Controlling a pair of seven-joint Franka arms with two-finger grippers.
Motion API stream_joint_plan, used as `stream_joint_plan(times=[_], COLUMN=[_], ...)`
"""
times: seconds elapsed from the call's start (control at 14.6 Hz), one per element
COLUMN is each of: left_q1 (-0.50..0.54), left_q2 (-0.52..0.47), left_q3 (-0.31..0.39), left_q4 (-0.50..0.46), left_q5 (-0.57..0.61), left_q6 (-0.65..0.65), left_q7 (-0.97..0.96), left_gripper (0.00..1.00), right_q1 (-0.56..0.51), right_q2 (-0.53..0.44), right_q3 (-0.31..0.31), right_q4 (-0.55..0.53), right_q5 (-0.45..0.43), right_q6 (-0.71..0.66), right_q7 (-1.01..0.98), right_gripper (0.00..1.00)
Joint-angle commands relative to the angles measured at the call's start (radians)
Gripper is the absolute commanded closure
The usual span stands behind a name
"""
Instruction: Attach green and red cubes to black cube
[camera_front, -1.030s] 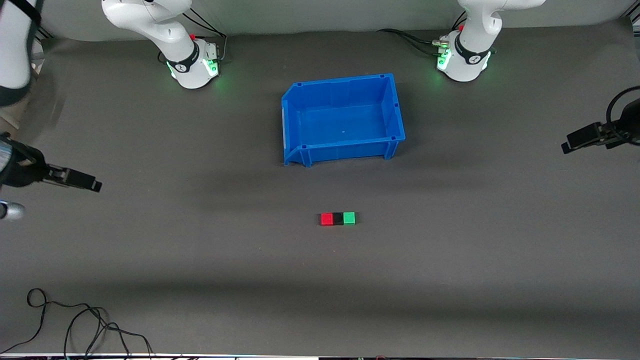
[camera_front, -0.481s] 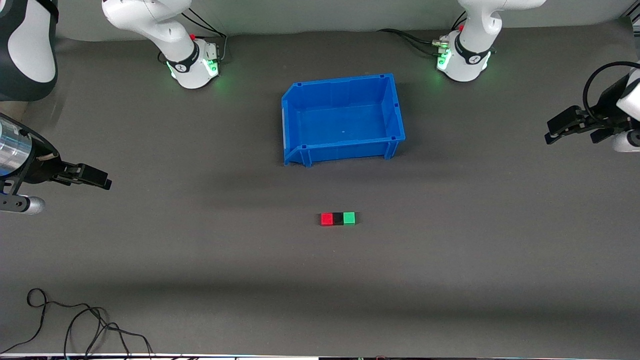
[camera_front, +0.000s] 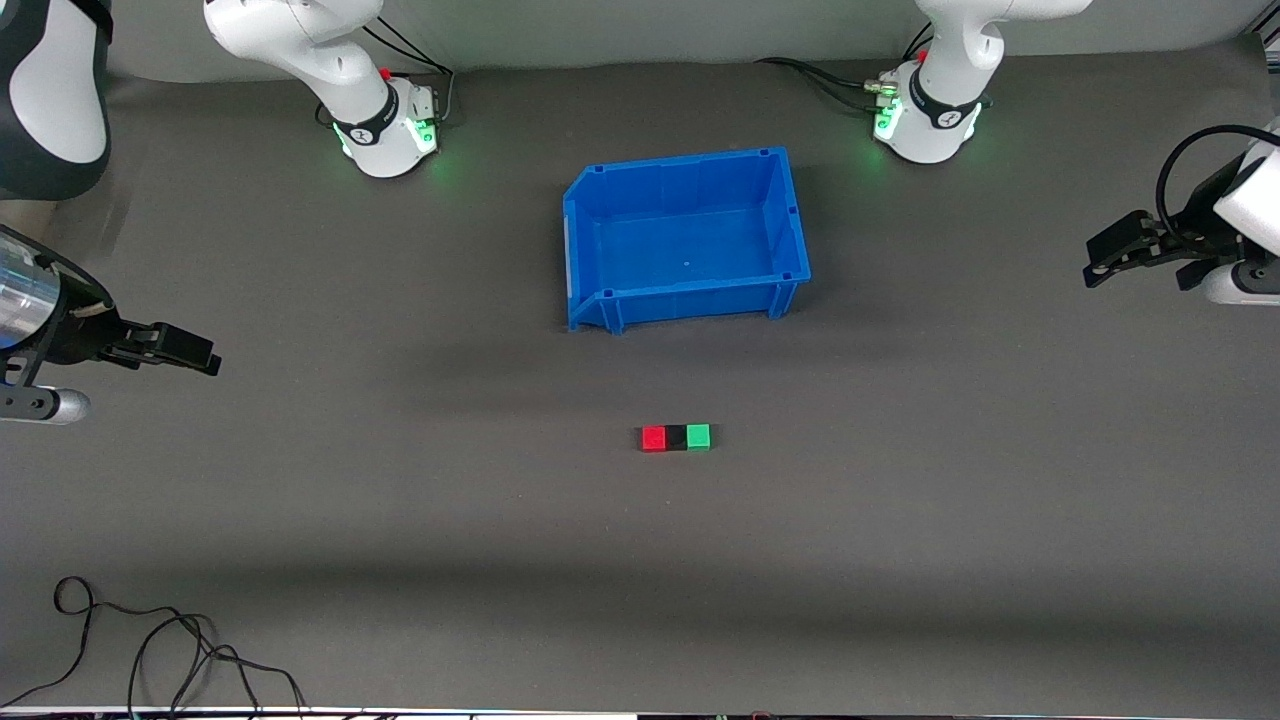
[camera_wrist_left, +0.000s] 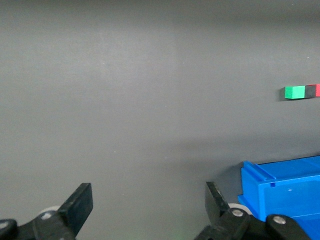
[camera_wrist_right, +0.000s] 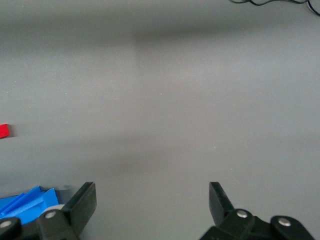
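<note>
The red cube (camera_front: 653, 438), the black cube (camera_front: 676, 437) and the green cube (camera_front: 698, 436) lie in one row on the mat, touching, nearer to the front camera than the blue bin (camera_front: 686, 290). The red cube is toward the right arm's end, the green toward the left arm's end. The left wrist view shows the green cube (camera_wrist_left: 295, 92), the black cube (camera_wrist_left: 310, 91) and a sliver of red. The right wrist view shows the red cube (camera_wrist_right: 4, 131) at its edge. My left gripper (camera_front: 1100, 262) is open and empty over the mat at the left arm's end. My right gripper (camera_front: 205, 360) is open and empty at the right arm's end.
The blue bin holds nothing and stands between the two arm bases and the cubes; it also shows in the left wrist view (camera_wrist_left: 280, 192) and the right wrist view (camera_wrist_right: 25, 205). A loose black cable (camera_front: 150, 650) lies at the front corner of the mat at the right arm's end.
Both grippers have drawn in a little from the table's ends, the left one also rising in the view. The row of cubes has not moved.
</note>
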Motion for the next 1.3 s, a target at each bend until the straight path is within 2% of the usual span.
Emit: stream_joint_plan(times=[0.0,0.21,0.27,0.55,0.76,0.89,1.24], left_q1=[-0.005,-0.007,-0.007,-0.004,0.001,-0.002,-0.001], left_q2=[-0.013,-0.013,-0.012,-0.008,-0.01,-0.009,-0.008], left_q3=[0.0,0.0,0.0,0.001,0.001,0.001,0.0], left_q4=[-0.01,-0.012,-0.01,-0.008,-0.008,-0.008,0.007], left_q5=[0.029,0.029,0.029,0.029,0.029,0.029,0.029], left_q6=[0.003,0.002,0.002,-0.004,-0.006,-0.006,-0.006], left_q7=[0.016,0.016,0.016,0.042,0.062,0.059,0.059], left_gripper=[0.0,0.0,0.0,0.0,0.0,0.0,0.0], right_q1=[-0.162,-0.312,-0.325,-0.307,-0.305,-0.305,-0.307], right_q2=[-0.058,-0.136,-0.162,-0.222,-0.222,-0.222,-0.187], right_q3=[0.162,0.314,0.33,0.33,0.332,0.332,0.346], right_q4=[-0.046,-0.145,-0.182,-0.218,-0.186,-0.161,-0.129], right_q5=[-0.025,-0.063,-0.063,-0.069,-0.106,-0.108,-0.125], right_q6=[0.0,0.04,0.06,0.051,0.032,-0.006,-0.006], right_q7=[-0.024,-0.024,-0.023,-0.02,-0.026,-0.043,-0.061], right_gripper=[0.0,0.0,0.0,0.0,0.0,0.01,0.01])
